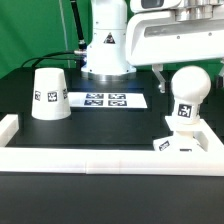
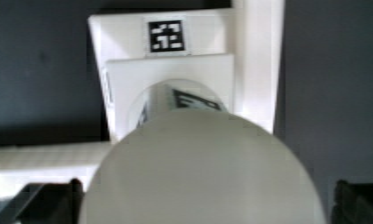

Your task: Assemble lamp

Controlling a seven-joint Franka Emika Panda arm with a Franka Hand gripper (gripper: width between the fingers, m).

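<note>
**My gripper [image 1: 187, 72] is hanging wide open around the bulb [image 1: 188, 95]**

Exterior view: at about three o'clock, I am holding one finger on either side of the round bulb. The bulb is standing upright on the square base [image 1: 185, 143], beside the white rail [image 1: 100, 160]. The shade [image 1: 50, 93] is sitting mouth-down at nine o'clock, left of the marker board [image 1: 105, 100].

Wrist view: the bulb [image 2: 201, 160] is filling the space between my fingertips [image 2: 50, 200], with a narrow dark gap showing only on the right. The tagged base [image 2: 162, 40] is lying beyond it.
</note>
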